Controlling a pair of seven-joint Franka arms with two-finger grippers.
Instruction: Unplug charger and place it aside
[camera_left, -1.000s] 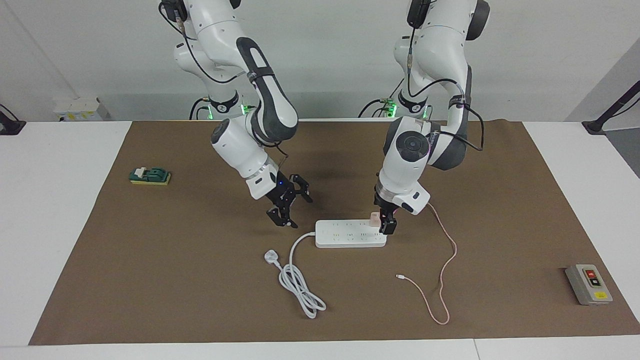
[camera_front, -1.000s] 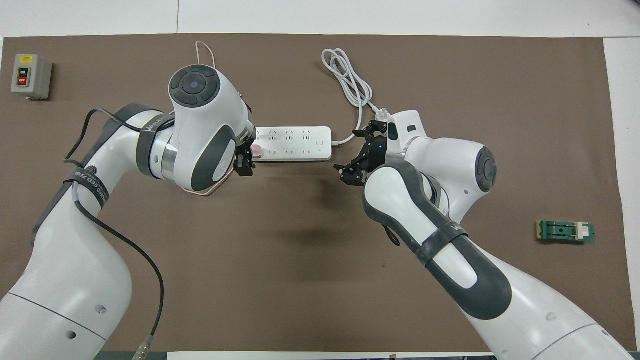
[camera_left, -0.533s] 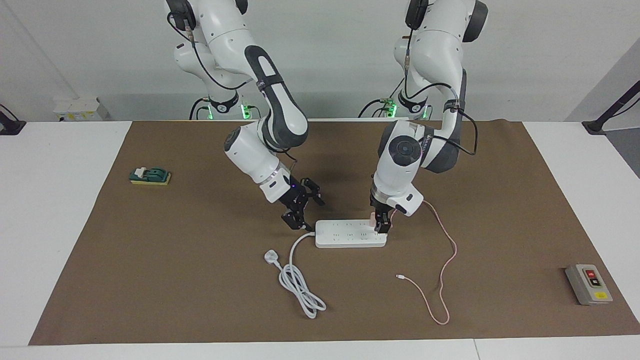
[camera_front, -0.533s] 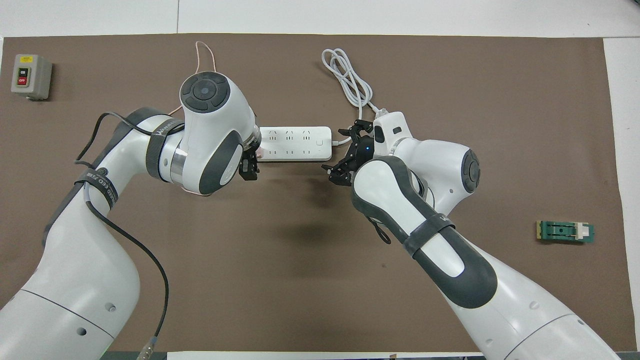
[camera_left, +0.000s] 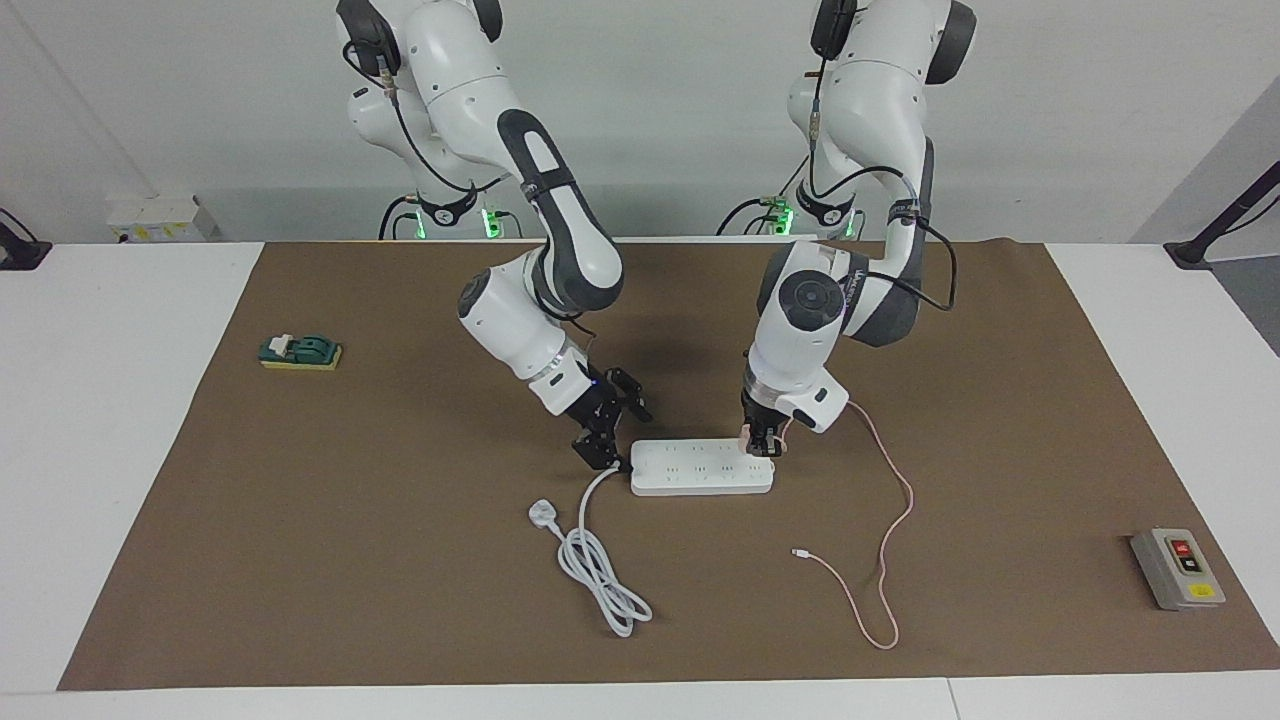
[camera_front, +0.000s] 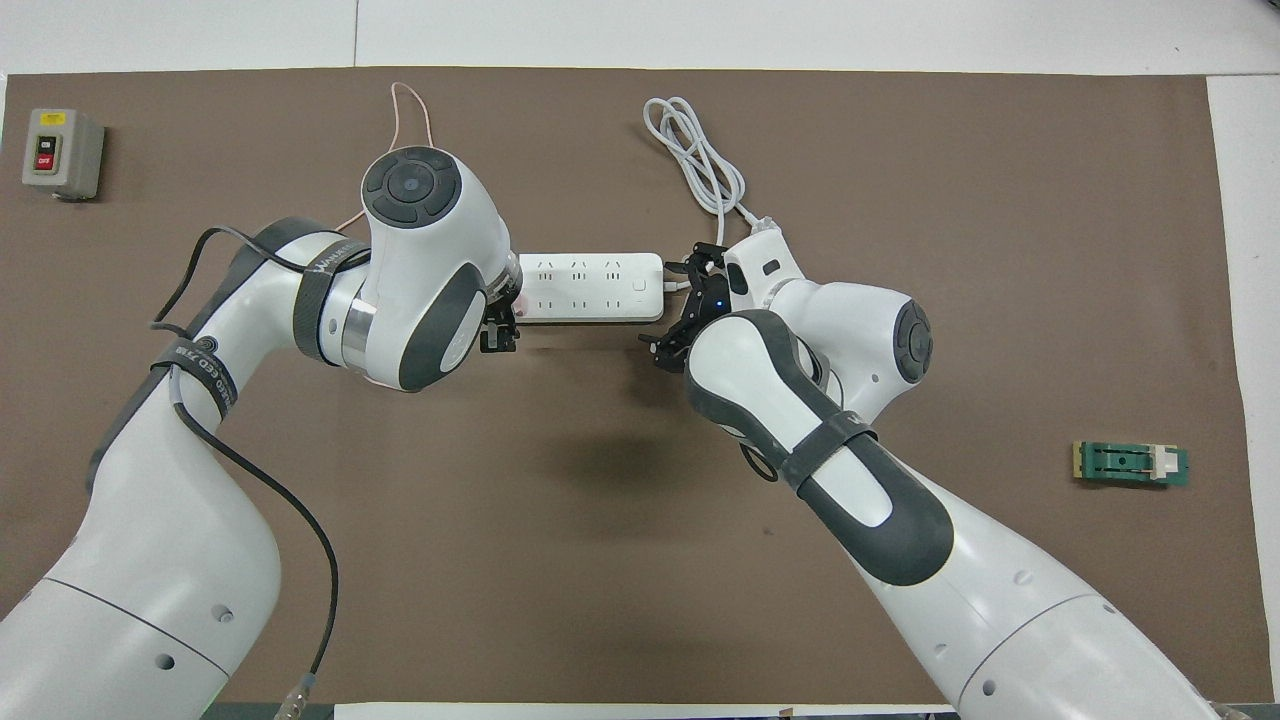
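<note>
The pale pink charger (camera_left: 746, 434) sits plugged into the white power strip (camera_left: 700, 470) at the strip's end toward the left arm. My left gripper (camera_left: 763, 444) points down over that end and is shut on the charger. In the overhead view the left wrist hides most of the charger (camera_front: 516, 298), with the left gripper (camera_front: 497, 330) at the strip (camera_front: 590, 287). The pink cable (camera_left: 905, 500) runs away from the robots to a white tip (camera_left: 800, 552). My right gripper (camera_left: 606, 436) is open at the strip's other end, by the cord outlet.
A white plug with a coiled white cord (camera_left: 600, 575) lies farther from the robots than the strip. A grey switch box (camera_left: 1177, 568) stands toward the left arm's end. A green block on a yellow pad (camera_left: 300, 352) lies toward the right arm's end.
My left gripper has come down and shut on the charger. My right gripper has moved down toward the strip's cord end, still open.
</note>
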